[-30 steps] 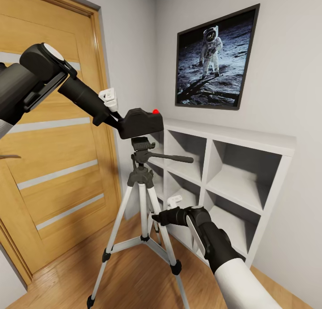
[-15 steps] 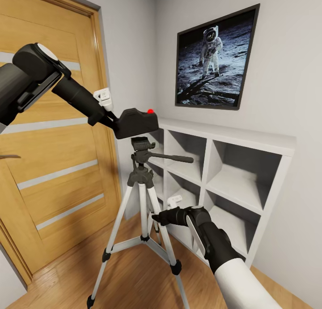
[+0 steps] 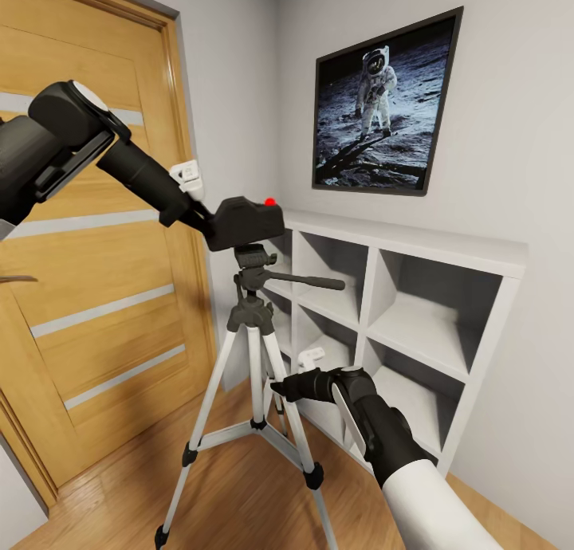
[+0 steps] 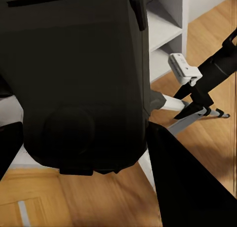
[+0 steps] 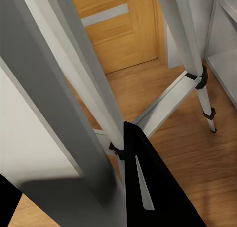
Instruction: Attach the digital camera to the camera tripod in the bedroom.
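My left gripper (image 3: 209, 215) clamps the small black boxy digital camera (image 3: 247, 221) just above the silver-legged camera tripod's (image 3: 253, 351) black head; right gripper (image 3: 281, 388) at a leg, finger spread unclear.

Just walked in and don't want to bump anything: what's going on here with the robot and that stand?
The left gripper is shut on a small black boxy digital camera with a red button, holding it right over the black head of a silver-legged camera tripod. Whether it is seated cannot be told. The right gripper is at a tripod leg, beside a white cube shelf.
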Controlling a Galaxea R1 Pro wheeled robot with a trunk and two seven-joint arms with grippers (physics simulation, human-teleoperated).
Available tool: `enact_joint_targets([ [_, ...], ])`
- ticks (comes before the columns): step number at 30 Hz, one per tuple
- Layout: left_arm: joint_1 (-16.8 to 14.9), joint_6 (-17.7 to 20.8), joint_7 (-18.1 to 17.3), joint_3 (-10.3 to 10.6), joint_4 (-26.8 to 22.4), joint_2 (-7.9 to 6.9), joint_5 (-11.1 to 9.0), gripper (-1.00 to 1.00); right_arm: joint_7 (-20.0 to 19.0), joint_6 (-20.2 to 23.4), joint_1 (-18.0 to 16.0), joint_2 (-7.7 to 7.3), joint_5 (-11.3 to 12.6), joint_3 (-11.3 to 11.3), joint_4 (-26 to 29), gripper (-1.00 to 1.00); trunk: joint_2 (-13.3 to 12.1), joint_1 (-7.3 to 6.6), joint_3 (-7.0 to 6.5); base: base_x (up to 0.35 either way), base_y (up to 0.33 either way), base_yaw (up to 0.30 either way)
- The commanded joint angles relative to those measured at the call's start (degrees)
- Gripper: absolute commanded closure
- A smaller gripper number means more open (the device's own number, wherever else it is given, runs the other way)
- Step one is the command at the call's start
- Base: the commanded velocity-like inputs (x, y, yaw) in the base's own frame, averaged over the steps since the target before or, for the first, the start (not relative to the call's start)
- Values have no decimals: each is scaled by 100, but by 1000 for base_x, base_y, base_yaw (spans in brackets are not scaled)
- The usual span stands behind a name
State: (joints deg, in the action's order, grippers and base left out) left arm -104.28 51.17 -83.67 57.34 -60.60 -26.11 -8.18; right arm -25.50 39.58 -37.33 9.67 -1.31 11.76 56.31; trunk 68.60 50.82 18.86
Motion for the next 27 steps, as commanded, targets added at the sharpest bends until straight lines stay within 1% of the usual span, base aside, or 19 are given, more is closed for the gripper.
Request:
enact_joint_targets([
  [1,-13,141,0,26,-8,-8,-26,100,-25,67,-3,2,-186,-7,-6,100,4,1,9,0,0,0],
  [2,-13,204,0,27,-9,-8,-26,100,-25,67,-3,2,-186,-7,-6,100,4,1,9,0,0,0],
  [4,-13,475,5,28,-18,-8,-26,100,-25,67,-3,2,-186,-7,-6,100,4,1,9,0,0,0],
  [8,-13,609,7,25,-16,-8,-31,100,-25,67,-3,3,-186,-6,-6,100,4,1,9,0,0,0],
  [19,-13,660,10,17,-7,-2,-44,100,-25,67,-3,1,-186,-7,-6,100,4,1,9,0,0,0],
  [27,-13,660,37,-13,-6,42,-44,100,-25,67,-3,2,-186,-7,-6,100,4,1,9,0,0,0],
])
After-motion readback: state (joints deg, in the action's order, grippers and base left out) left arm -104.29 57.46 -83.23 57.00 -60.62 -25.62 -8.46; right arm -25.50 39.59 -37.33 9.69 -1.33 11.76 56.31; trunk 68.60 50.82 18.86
